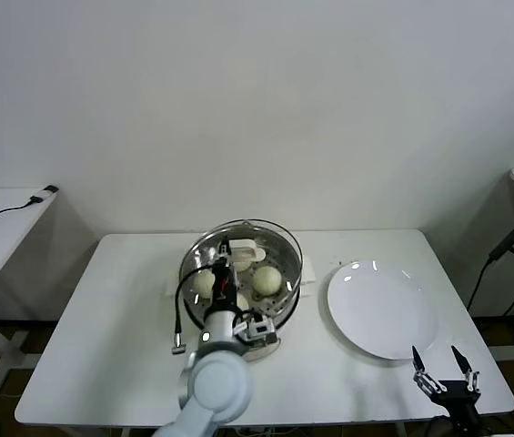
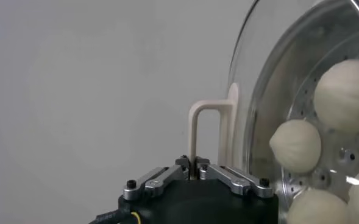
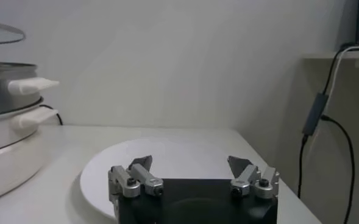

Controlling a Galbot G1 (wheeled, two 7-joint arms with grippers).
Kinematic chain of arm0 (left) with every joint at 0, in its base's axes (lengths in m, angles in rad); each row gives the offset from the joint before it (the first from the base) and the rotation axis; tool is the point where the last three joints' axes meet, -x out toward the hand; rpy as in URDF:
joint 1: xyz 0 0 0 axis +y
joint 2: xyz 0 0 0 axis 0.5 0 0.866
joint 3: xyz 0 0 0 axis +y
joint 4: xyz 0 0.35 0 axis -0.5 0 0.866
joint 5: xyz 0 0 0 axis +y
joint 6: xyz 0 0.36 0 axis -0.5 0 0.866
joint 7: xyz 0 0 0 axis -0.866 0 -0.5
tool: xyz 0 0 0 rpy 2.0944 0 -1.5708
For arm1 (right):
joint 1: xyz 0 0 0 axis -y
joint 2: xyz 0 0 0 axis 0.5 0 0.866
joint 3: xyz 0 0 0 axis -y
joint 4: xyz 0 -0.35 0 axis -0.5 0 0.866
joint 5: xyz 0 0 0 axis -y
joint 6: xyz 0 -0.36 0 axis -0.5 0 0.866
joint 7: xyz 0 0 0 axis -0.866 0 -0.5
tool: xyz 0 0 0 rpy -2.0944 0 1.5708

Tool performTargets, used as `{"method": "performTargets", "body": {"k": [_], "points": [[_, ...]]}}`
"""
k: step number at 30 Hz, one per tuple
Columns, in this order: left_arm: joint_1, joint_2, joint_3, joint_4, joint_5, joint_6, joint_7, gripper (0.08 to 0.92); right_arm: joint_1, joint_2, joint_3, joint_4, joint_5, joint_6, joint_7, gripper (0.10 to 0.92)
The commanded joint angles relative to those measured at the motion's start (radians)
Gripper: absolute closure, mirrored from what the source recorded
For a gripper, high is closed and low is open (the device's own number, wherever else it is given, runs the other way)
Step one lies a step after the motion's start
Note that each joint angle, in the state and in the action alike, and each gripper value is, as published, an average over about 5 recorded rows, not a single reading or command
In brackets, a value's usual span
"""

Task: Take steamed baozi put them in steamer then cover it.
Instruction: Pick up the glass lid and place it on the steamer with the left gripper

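The steamer (image 1: 286,244) stands mid-table, a shiny pot on a cream base. Several steamed baozi lie on its perforated tray; one (image 1: 267,278) is on the right, another (image 1: 204,284) on the left. My left gripper (image 1: 225,269) is shut on the cream handle (image 2: 206,115) of the cover (image 2: 258,73), the glass lid. In the right wrist view the cover (image 3: 2,31) hangs a little above the steamer (image 3: 5,91), with a gap between them. Through the glass the baozi (image 2: 295,145) show. My right gripper (image 1: 443,371) waits open at the table's front right, holding nothing.
A flat white plate (image 1: 381,308) lies right of the steamer, beyond the right gripper (image 3: 190,164). A side table (image 1: 2,218) with a cable stands at far left. Another cable (image 1: 502,250) hangs at far right. The white table (image 1: 129,300) ends close in front.
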Motion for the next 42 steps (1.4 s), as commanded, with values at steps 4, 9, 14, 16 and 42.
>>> {"method": "performTargets", "body": {"k": [4, 9, 14, 16, 42], "points": [[-0.022, -0.047, 0.02, 0.099, 0.053, -0.034, -0.042, 0.859, -0.037, 0.001, 0.019, -0.005, 0.011, 0.031, 0.001, 0.203], [-0.007, -0.035, 0.009, 0.106, 0.063, -0.042, -0.05, 0.859, -0.038, 0.001, 0.025, -0.005, 0.017, 0.034, 0.001, 0.203], [0.004, -0.025, 0.0, 0.114, 0.068, -0.048, -0.057, 0.859, -0.037, 0.002, 0.023, -0.006, 0.017, 0.035, 0.0, 0.203], [0.003, -0.023, -0.003, 0.121, 0.067, -0.048, -0.064, 0.859, -0.036, 0.002, 0.023, -0.007, 0.017, 0.035, 0.0, 0.203], [0.009, -0.043, -0.019, 0.157, 0.057, -0.025, -0.09, 0.859, -0.02, -0.006, 0.014, -0.018, 0.017, 0.038, -0.014, 0.203]]}}
